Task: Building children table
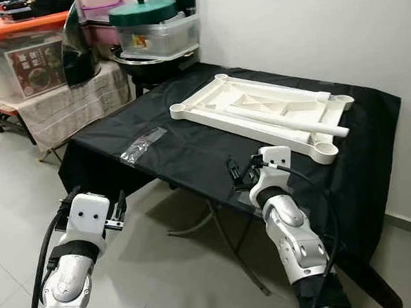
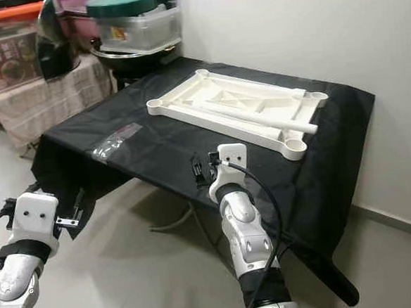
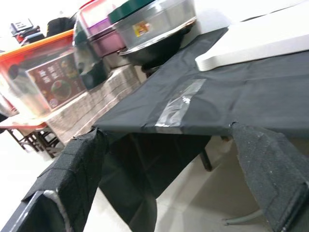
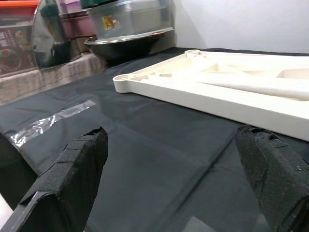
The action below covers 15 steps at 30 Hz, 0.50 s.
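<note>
- Left eye view shows my surface (image 1: 191, 155) draped in a black cloth, running from the middle left of the frame to the right edge, against a white wall.
- On the cloth, in the upper middle to right of the frame, lies the white plastic table top (image 1: 259, 111) upside down, with round sockets at its corners.
- One white table leg (image 1: 288, 120) lies across that table top, slanting toward its right end.
- Near the left edge of the surface, left of centre in the frame, is a strip of clear tape stuck to the cloth, well apart from the table top.
- My right end effector (image 1: 239, 174) sits at the near edge of the surface, lower centre of the frame, just short of the table top; in the right wrist view its two black fingers (image 4: 77, 164) stand wide apart with nothing between them.
- My left end effector (image 1: 89, 201) hangs in the lower left of the frame, off the surface and below its left corner; in the left wrist view its fingers (image 3: 72, 169) are also spread and empty.
- At the upper left of the frame, storage boxes (image 1: 22, 54) and a lidded pot (image 1: 156, 27) stand beyond the surface.
</note>
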Motion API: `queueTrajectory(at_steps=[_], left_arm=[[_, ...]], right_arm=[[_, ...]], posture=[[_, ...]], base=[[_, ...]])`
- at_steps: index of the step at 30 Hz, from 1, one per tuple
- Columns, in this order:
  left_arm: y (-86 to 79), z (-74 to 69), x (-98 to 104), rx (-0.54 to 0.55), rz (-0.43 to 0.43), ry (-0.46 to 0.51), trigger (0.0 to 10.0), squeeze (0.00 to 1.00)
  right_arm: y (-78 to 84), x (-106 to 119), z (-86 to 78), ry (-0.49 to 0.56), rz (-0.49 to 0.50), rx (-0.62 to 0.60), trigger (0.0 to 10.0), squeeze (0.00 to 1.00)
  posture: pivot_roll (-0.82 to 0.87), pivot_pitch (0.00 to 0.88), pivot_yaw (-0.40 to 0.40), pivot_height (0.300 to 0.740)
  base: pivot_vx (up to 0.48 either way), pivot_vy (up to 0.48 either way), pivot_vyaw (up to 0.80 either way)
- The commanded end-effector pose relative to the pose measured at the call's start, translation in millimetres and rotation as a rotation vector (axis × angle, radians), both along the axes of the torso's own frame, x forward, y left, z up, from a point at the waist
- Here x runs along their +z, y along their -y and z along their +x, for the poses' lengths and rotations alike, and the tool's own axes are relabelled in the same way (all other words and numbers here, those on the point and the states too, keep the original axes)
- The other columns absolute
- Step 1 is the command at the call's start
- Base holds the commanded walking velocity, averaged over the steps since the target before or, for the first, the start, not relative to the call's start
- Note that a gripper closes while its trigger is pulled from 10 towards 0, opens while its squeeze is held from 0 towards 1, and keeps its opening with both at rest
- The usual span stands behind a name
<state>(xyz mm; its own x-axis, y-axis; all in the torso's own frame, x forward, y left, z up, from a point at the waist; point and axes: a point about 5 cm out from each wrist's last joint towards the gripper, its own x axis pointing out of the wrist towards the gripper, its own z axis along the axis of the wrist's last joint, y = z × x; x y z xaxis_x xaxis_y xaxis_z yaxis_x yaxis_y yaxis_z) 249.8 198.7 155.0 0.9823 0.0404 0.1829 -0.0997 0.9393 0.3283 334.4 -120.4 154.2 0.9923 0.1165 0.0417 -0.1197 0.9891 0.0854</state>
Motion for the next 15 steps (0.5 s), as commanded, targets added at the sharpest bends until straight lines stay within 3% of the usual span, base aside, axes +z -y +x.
queueTrajectory(at_steps=[1,7,9,13,15], left_arm=[[-1.9,-3.6,-12,-0.009,0.028,-0.047,10.0,0.00],[-22.2,-8.0,-23,0.046,0.025,-0.110,10.0,0.00],[-28.5,-9.4,-21,0.063,0.035,-0.111,10.0,0.00],[-30.4,-9.8,-20,0.070,0.038,-0.112,10.0,0.00],[-36.5,-12.3,-27,0.099,0.024,-0.150,10.0,0.00]], right_arm=[[1.7,-5,-1.7,-0.012,-0.008,0.000,10.0,0.00],[13.8,-10,-6.1,-0.026,-0.041,-0.026,10.0,0.00],[25.7,-15,-8.4,-0.050,-0.064,-0.074,10.0,0.00],[30.2,-18,-9.3,-0.062,-0.074,-0.092,10.0,0.00],[42.0,-27,-13.7,-0.115,-0.110,-0.131,10.0,0.00]], posture=[[0.00,0.000,-0.032,0.740],[0.00,0.000,-0.034,0.740],[0.00,0.000,-0.037,0.740],[0.00,0.000,-0.037,0.740],[-0.01,0.000,-0.036,0.740]], base=[[0.000,0.000,0.00],[0.000,0.000,0.00],[0.000,0.000,0.00],[0.000,0.000,0.00],[0.000,0.000,0.00]])
